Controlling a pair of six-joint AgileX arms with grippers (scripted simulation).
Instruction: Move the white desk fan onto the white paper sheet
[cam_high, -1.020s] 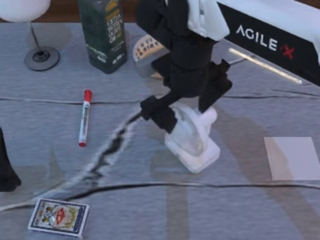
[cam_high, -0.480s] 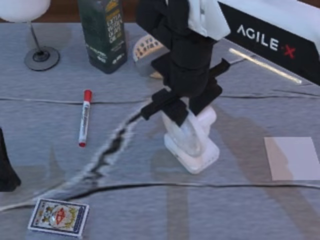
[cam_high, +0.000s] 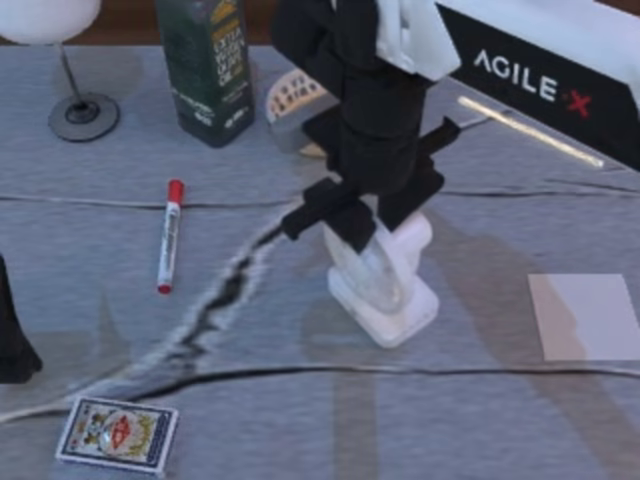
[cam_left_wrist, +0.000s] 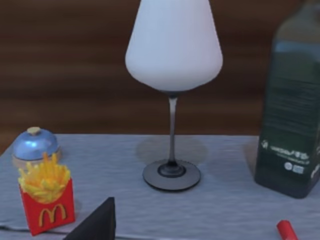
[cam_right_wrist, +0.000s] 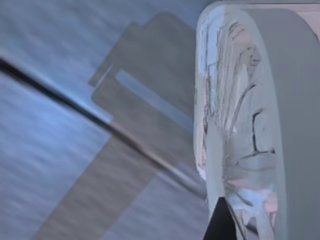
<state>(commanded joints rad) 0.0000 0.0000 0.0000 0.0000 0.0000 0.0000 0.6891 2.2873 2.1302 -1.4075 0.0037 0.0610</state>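
Right gripper (cam_high: 362, 232) dropped and closed onto white desk fan (cam_high: 385, 285); fan hasn't shifted. Lift straight, carry right to white paper sheet (cam_high: 588, 315). Left arm parked at left edge.

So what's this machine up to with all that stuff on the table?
The right gripper has come down over a white desk fan near the middle of the table and closed around its top. The fan stands on the cloth, not yet lifted. It is meant to go onto the white paper sheet at the table's right edge, which lies bare. The left gripper is parked at the left edge.
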